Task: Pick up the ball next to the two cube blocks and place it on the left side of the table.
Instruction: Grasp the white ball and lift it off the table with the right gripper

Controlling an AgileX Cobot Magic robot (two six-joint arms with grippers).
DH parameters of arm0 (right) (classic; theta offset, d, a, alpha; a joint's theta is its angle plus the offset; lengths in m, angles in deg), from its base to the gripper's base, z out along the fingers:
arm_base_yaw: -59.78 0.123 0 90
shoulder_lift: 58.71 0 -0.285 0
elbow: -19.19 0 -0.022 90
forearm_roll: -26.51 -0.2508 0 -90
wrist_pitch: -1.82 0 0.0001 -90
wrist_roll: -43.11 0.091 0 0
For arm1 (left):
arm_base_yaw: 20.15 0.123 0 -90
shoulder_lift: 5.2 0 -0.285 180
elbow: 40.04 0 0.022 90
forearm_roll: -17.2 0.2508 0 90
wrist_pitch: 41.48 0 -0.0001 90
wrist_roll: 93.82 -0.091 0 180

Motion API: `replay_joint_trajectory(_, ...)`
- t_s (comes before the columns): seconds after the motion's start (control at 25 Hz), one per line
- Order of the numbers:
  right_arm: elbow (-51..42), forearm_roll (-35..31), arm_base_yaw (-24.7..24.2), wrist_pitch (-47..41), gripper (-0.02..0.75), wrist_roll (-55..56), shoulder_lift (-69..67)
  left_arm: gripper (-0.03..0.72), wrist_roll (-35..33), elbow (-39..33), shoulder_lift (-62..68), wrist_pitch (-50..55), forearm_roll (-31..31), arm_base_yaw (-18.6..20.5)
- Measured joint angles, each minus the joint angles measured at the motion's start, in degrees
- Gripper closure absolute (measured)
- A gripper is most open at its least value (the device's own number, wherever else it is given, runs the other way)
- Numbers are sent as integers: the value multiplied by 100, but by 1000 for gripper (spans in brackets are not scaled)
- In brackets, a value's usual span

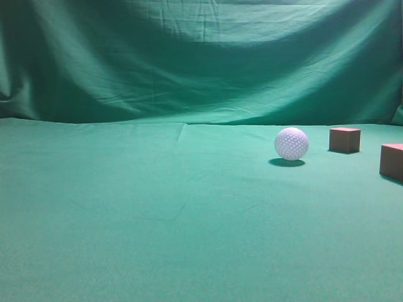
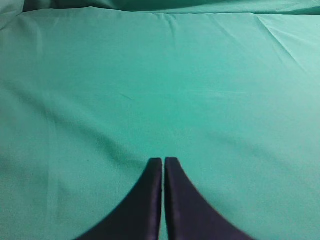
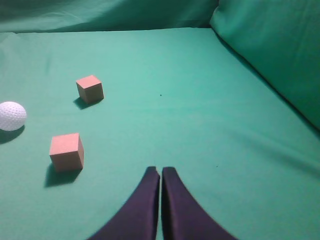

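The ball (image 1: 291,143), white and dimpled, sits on the green bench (image 1: 157,214) right of the middle in the exterior view, touching nothing, with a small dark shadow under it. Just to its right stand the two cube blocks: the farther block (image 1: 345,139) sits a little beyond the ball, and the nearer block (image 1: 391,161) is cut by the right edge of that view. The ball and the blocks are apart from one another. In the right wrist view the ball (image 3: 11,115) lies at the far left edge, with one block (image 3: 90,89) farther off and the other (image 3: 66,151) closer to the camera. The right gripper (image 3: 161,172) hangs over bare cloth to the right of the blocks, its dark fingers pressed together and holding nothing. The left gripper (image 2: 163,162) is over plain green cloth, its fingers likewise pressed together and empty. Behind the bench hangs a wrinkled green backdrop (image 1: 201,56)
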Motion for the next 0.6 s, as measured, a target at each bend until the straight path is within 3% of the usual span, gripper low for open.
replay_joint_trajectory(0.6,0,0,0,0,738,0,0,688,0,0,0,0,0,0)
